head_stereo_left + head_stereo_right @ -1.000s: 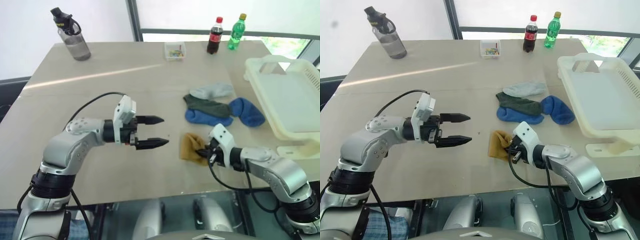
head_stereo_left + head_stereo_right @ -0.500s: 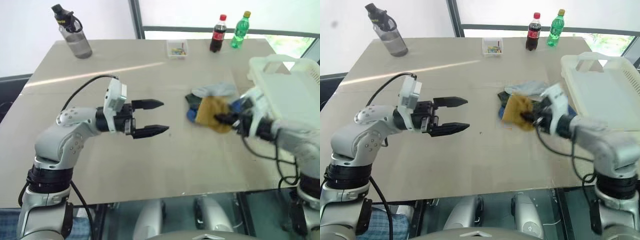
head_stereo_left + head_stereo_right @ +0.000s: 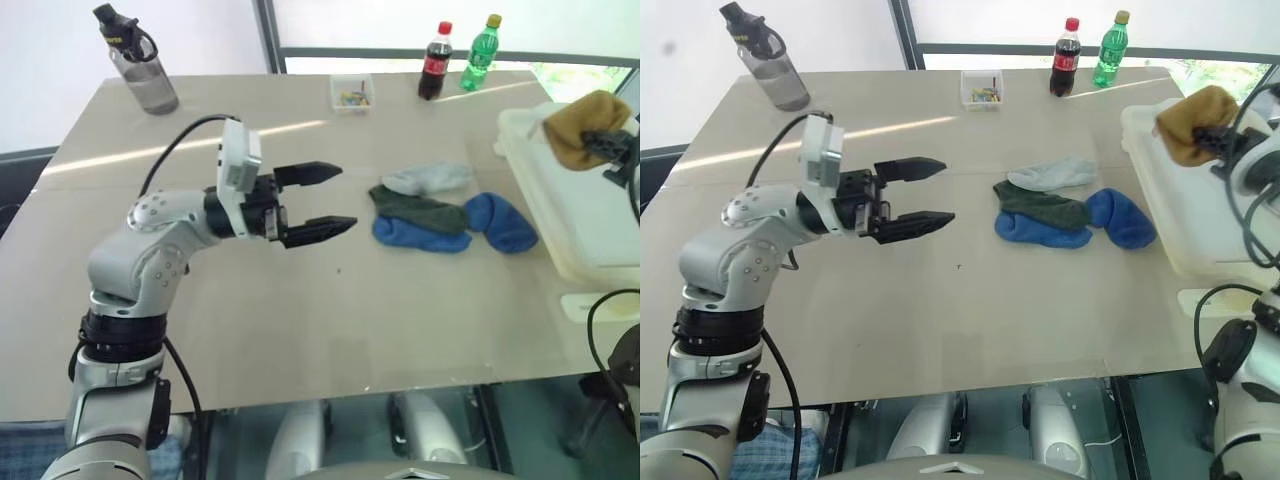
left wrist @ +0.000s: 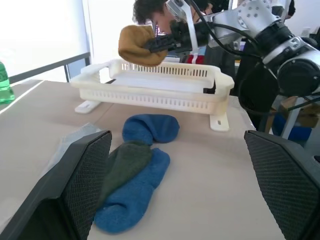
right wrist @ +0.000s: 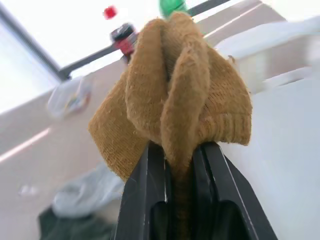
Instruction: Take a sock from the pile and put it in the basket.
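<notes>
While pinched aloft by right gripper (image 5: 176,160), sock (image 3: 583,126) above basket (image 3: 560,190).

The sock (image 3: 580,128) hangs above the basket (image 3: 560,210), right of the pile (image 3: 445,212)

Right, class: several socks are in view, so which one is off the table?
The mustard-yellow sock, pinched in the right gripper above the cream basket. The blue, dark green and light grey socks lie flat on the table.

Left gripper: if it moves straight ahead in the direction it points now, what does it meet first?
Probably the pile of socks. The left gripper, jaws open, points across the table toward it, with bare tabletop between. It seems to hover above the table, so it might pass over the socks toward the basket behind; depth is unclear.
</notes>
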